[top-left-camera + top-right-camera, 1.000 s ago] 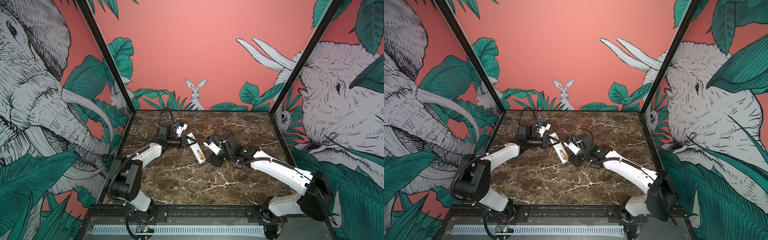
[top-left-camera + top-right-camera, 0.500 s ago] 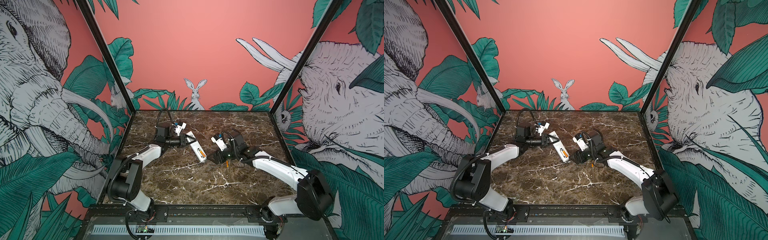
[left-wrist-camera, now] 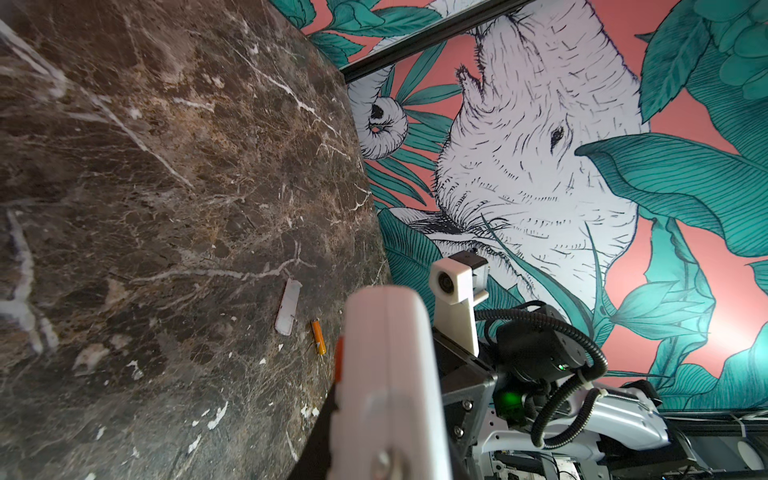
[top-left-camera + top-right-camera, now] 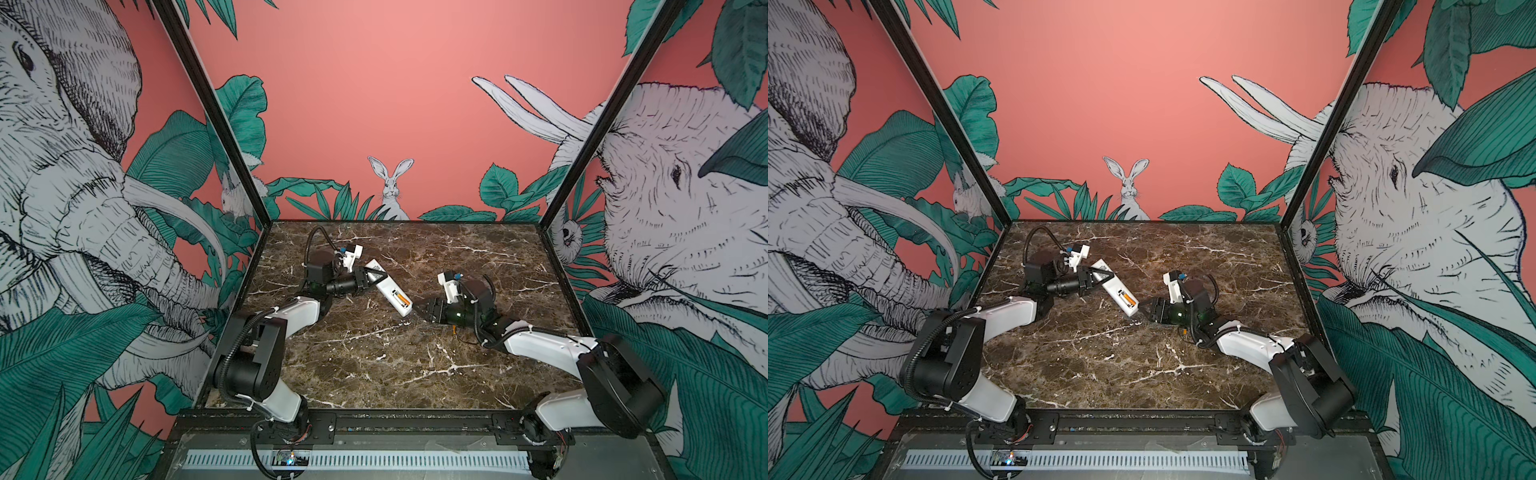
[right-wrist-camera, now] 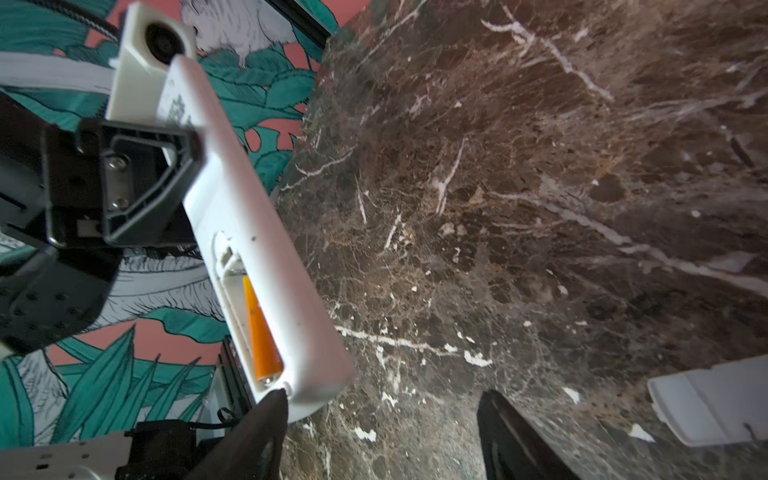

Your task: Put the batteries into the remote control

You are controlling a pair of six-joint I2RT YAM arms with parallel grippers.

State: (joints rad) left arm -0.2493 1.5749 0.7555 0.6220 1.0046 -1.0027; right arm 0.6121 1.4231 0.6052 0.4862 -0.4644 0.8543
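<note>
- Remote control: slim white bar of smooth hard plastic with rounded corners, held back-up over the middle of the bench, a polished brown marble slab veined in white. The battery bay is uncovered, with one slot filled and one empty. Whether the lower end rests on the slab cannot be told.
- Left fingers: black, triangular frames, clamped across the bar's upper half. Risk: a push at the far end could pivot or slide the slick plastic in so narrow a hold.
- Right fingers: black, tapered, spread wide with nothing between them. One tip sits just beside the bay end of the bar, where a stray nudge could knock the bar askew.
- Cover plate: thin flat white plastic, judged to be the bay lid, lying on the bench just beside the loose cell.
- Seated battery: glossy orange cylinder with a metal cap, lying in the bay. It could be jolted out, since nothing covers it.
- Loose battery: matching orange cylinder, flat on the marble near the right arm. A round body on a polished surface could be set rolling by a clipped approach, and reversed polarity is possible at insertion.
</note>
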